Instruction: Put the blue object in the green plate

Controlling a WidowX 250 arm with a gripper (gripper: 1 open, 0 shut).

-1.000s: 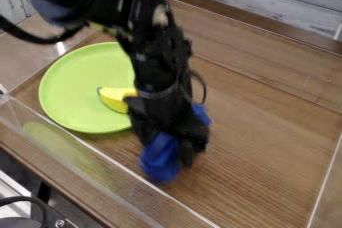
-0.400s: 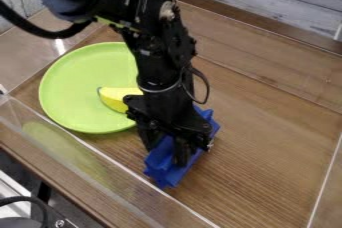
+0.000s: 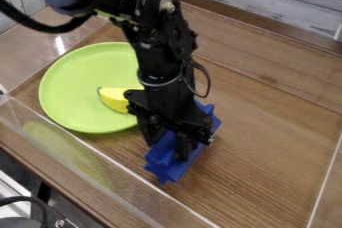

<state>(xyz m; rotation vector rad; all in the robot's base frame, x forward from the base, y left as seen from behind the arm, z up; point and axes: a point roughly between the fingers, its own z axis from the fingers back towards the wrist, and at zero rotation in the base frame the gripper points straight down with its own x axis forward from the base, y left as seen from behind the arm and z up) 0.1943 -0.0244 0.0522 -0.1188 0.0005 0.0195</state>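
Note:
The blue object (image 3: 166,162) is just right of the green plate (image 3: 70,87), its long side running from near left to far right. My gripper (image 3: 175,138) points straight down over the block's middle, its black fingers closed against the block's two sides. The upper part of the block is hidden behind the fingers. The block is just starting to lift off the table. A yellow banana-like wedge (image 3: 116,99) lies in the plate's right part, just left of my arm.
A clear plastic wall (image 3: 80,172) runs along the near and left edges of the table. A pale plank wall (image 3: 281,7) stands at the back. Bare wood (image 3: 274,122) lies right of the block.
The jaws have narrowed onto the sides of the blue object. The arm has moved up a little, and the block is still beside the plate.

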